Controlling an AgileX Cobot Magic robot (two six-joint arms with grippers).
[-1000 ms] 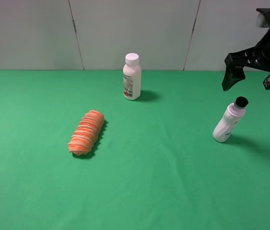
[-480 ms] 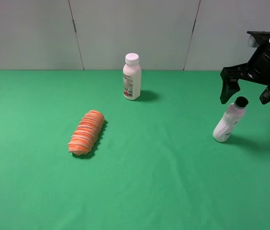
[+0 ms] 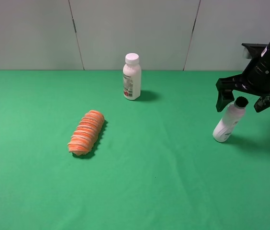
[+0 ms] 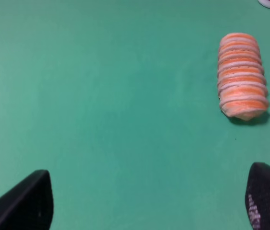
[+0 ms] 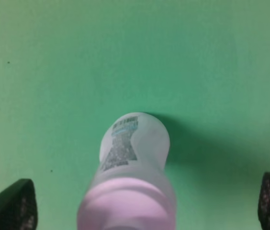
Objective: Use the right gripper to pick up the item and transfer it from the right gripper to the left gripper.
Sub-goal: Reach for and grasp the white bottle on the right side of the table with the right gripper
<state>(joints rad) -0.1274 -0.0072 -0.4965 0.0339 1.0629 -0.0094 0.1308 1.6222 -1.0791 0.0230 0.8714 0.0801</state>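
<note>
Closing on the slim bottle: where the hold should be taken

Well to the right of the stout white plastic bottle with the white cap [image 3: 132,79], and nearer the camera than it, the slim white plastic bottle with the small black cap [image 3: 227,123] is seen standing on the green cloth [image 3: 173,182], appearing to lean a little. The black pronged right gripper [image 3: 240,106] is held over it with its prongs spread wide to either side of the cap. Nothing is clamped and no contact can be made out. The black left gripper [image 4: 147,203], shown only in its wrist view, is likewise spread, with nothing between its tips.

The slim bottle is judged light and stiff, with smooth plastic that is likely slippery. Being tall and narrow, it could easily be tipped by an off-centre touch. A hold is best taken at the waisted upper body below the cap, so that the lower body is left free for the other claw.
</note>
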